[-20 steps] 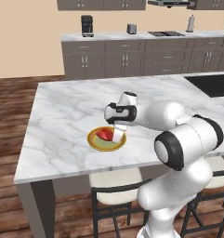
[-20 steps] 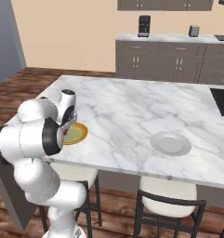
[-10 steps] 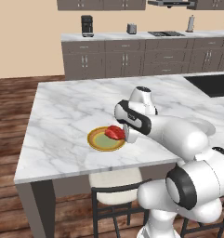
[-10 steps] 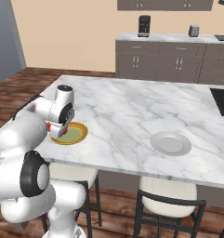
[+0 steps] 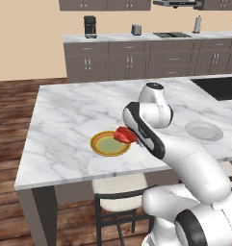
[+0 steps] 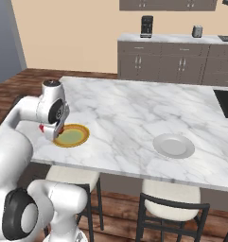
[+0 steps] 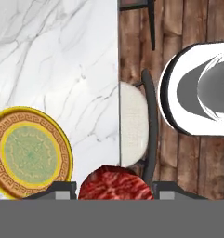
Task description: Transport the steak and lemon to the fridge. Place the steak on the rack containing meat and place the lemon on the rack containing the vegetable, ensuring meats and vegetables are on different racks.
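Pincer (image 7: 115, 193): closed on the steak (image 7: 115, 183), apparently clear of the surface.
Plate (image 5: 110, 143): yellow-rimmed, near counter edge, just left of steak.

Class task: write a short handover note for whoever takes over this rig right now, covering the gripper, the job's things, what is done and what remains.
Gripper: shut on the steak, lifted just off the yellow plate on the marble island.
Done: steak picked up; plate now bare.
Left: carry the steak to the fridge's meat rack.
Also there: a grey plate.
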You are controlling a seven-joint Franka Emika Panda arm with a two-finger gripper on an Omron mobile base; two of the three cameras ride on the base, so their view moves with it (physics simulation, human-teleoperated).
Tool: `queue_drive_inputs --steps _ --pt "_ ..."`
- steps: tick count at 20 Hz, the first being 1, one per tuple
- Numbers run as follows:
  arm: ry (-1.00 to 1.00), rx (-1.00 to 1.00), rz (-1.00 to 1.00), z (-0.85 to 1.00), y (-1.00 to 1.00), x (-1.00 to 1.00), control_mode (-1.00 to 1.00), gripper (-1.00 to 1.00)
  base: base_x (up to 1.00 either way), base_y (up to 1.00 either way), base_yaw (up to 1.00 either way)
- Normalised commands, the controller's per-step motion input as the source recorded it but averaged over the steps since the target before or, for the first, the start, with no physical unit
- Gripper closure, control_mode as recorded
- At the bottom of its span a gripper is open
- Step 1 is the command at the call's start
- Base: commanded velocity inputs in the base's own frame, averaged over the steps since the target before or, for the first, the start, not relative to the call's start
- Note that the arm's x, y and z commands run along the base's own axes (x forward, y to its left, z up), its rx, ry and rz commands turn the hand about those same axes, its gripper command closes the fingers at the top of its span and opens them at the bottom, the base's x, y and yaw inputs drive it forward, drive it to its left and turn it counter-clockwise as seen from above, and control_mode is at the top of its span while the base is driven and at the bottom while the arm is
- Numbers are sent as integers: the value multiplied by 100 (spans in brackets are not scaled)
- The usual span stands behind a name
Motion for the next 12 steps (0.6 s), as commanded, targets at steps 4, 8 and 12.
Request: queue_drive_inputs --steps 4,8,12 --pt "-9 5 0 54 0 -66 -100 100 0 0 0" --pt "-20 2 0 55 0 -78 -100 100 0 0 0" --pt "-25 0 0 65 0 -88 -100 100 0 0 0"
